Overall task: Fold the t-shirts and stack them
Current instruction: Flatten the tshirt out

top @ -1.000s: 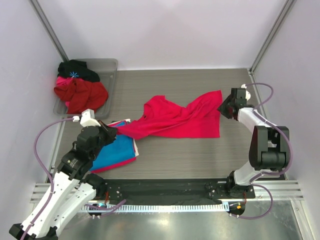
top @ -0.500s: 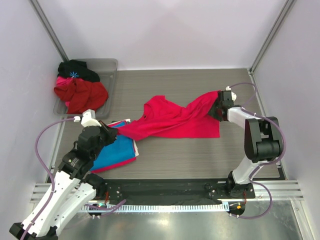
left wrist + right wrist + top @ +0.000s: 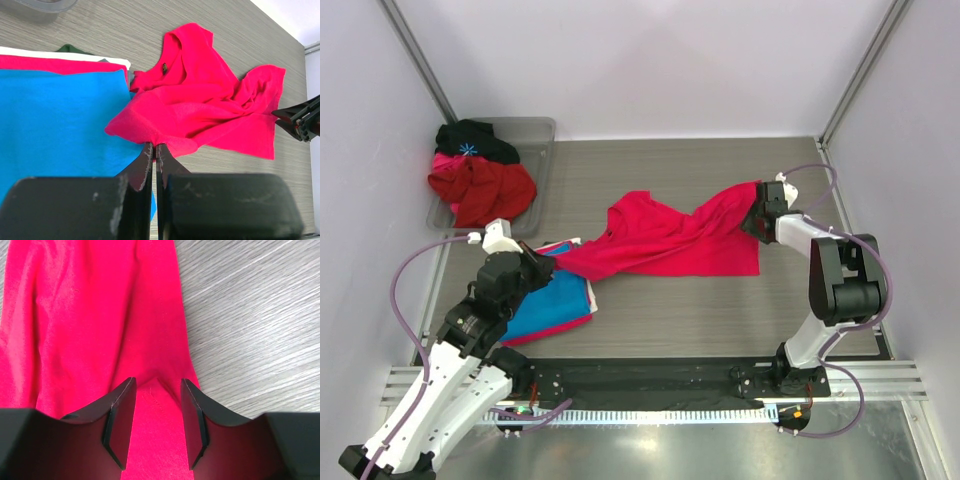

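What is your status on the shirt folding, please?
Left gripper shut on crimson t-shirt corner. Right gripper open, straddling its opposite edge. Shirt crumpled, one end over blue t-shirt. Nothing blocking.

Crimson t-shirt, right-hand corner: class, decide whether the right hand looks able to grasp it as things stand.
Probably yes. The right hand is open at the crimson t-shirt corner, its fingers on either side of the cloth's edge, with nothing else in between.

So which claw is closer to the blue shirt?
Left. The left claw sits at the edge of the blue shirt, pinching the red shirt. The right claw is far off, at the red shirt's other end.
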Controlling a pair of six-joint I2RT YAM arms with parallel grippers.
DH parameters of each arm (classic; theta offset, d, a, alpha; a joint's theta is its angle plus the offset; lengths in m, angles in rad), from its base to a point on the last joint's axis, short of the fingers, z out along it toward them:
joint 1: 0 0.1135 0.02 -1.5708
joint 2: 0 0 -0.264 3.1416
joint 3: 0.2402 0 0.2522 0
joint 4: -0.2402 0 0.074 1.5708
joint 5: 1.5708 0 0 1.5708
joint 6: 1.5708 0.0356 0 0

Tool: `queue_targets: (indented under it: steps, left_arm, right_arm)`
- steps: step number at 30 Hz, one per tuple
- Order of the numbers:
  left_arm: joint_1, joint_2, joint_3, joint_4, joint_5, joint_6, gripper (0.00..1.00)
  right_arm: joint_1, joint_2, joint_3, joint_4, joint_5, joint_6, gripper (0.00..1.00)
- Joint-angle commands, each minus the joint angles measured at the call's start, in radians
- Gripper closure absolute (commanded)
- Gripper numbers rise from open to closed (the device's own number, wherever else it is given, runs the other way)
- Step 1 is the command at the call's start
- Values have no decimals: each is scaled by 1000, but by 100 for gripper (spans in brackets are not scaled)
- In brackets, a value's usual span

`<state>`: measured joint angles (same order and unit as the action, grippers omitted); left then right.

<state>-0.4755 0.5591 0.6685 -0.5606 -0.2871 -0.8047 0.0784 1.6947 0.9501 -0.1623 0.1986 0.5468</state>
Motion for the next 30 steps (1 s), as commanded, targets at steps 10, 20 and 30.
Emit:
queue_targets:
  steps: [10, 20, 30]
  left_arm:
    - [5, 2, 42, 8, -3, 2, 100]
    - [3, 12, 48, 8, -6, 1, 100]
    - [3, 77, 71, 62, 32, -24, 100]
  right_arm:
    - [8, 29, 18, 26, -50, -15, 58]
    - [7, -1, 16, 26, -68, -30, 98]
    - [-26, -179, -8, 15, -34, 1, 99]
